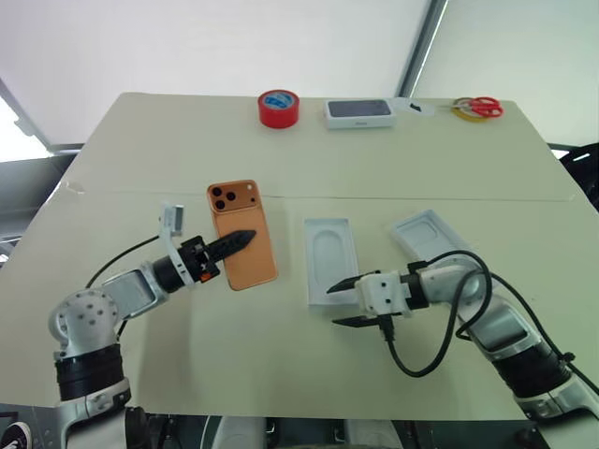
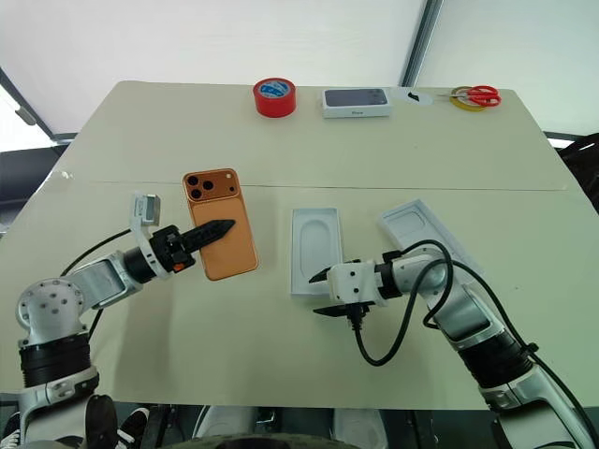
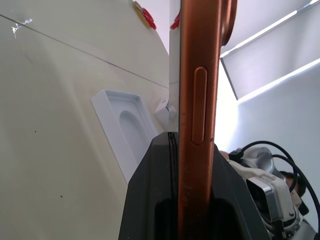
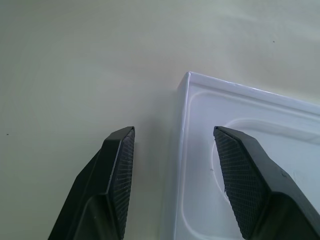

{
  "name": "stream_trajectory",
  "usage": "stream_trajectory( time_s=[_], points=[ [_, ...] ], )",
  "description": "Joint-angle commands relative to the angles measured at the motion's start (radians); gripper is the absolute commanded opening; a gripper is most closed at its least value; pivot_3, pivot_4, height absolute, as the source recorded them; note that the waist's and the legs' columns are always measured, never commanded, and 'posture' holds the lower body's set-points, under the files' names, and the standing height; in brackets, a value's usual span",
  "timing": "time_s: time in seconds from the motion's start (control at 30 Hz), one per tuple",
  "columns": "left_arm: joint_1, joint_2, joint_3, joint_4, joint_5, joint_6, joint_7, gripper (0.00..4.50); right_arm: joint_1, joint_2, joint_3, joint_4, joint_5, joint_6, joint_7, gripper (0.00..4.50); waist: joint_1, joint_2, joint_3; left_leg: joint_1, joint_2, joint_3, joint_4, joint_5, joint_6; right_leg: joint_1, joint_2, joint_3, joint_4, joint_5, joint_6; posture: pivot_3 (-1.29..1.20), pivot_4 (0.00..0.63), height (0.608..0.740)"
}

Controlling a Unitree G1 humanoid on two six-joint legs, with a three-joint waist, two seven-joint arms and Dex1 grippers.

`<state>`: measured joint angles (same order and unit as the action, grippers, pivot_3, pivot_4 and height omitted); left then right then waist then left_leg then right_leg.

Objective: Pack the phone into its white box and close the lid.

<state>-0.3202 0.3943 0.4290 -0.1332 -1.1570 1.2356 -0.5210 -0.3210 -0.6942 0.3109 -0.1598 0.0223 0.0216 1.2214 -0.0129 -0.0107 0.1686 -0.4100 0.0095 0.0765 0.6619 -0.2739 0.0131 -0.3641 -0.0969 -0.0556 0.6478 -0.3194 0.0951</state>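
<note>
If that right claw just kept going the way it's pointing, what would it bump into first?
Probably the open white box: the right gripper points at its near corner, with its jaws open to either side of that edge. Depth is uncertain, so it may meet the table first.

The phone (image 1: 243, 236) is flat and orange with rounded corners, its back toward the camera – a raised cluster of dark lenses sits at its far end. It is lifted off the surface (image 1: 281, 365), pinched at its near long edge by the left end effector (image 1: 239, 240), whose fingers are closed on it. In the left wrist view it stands edge-on, a long side button showing. The lid (image 1: 429, 238) – an all-white shell with a rounded-rectangle outline moulded inside – lies open side up to the right, partly hidden by the right arm
</note>
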Motion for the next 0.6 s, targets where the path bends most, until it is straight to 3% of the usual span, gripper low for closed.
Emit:
stream_trajectory(
  time_s=[0.03, 0.1, 0.13, 0.33, 0.6],
  points=[
    [-0.015, 0.004, 0.007, -0.024, -0.057, -0.006, 0.017, 0.00, -0.005, -0.005, 0.001, -0.015, 0.012, 0.015, -0.001, 1.22, 0.001, 0.000, 0.000, 0.000, 0.000, 0.000, 0.000, 0.000, 0.000, 0.000, 0.000, 0.000, 0.000, 0.000, 0.000, 0.00, 0.150, 0.730],
    [-0.014, 0.007, -0.001, -0.030, -0.060, -0.012, 0.027, 0.00, -0.006, -0.001, -0.003, -0.028, 0.023, 0.038, -0.002, 0.17, 0.001, 0.000, 0.000, 0.000, 0.000, 0.000, 0.000, 0.000, 0.000, 0.000, 0.000, 0.000, 0.000, 0.000, 0.000, 0.00, 0.150, 0.730],
    [-0.015, 0.007, -0.003, -0.028, -0.064, -0.010, 0.035, 0.00, -0.006, 0.000, -0.002, -0.032, 0.023, 0.044, -0.003, 0.08, 0.001, 0.000, 0.000, 0.000, 0.000, 0.000, 0.001, 0.000, 0.000, 0.001, 0.000, 0.000, 0.000, 0.000, 0.000, 0.00, 0.150, 0.730],
    [-0.050, -0.003, -0.020, -0.006, -0.066, -0.029, 0.072, 0.00, -0.027, 0.053, 0.000, -0.111, 0.055, 0.215, -0.054, 0.08, 0.001, 0.000, 0.000, 0.000, 0.000, 0.000, 0.001, 0.000, 0.000, 0.001, 0.000, 0.000, 0.000, 0.000, 0.000, 0.00, 0.150, 0.730],
    [-0.118, -0.059, -0.078, 0.068, -0.055, -0.004, 0.128, 0.00, -0.089, 0.111, 0.049, -0.152, -0.031, 0.394, -0.188, 0.08, 0.001, -0.001, 0.001, 0.000, 0.000, 0.000, 0.002, 0.000, 0.000, 0.001, 0.001, -0.001, 0.000, 0.000, 0.000, 0.00, 0.150, 0.730]
  ],
)
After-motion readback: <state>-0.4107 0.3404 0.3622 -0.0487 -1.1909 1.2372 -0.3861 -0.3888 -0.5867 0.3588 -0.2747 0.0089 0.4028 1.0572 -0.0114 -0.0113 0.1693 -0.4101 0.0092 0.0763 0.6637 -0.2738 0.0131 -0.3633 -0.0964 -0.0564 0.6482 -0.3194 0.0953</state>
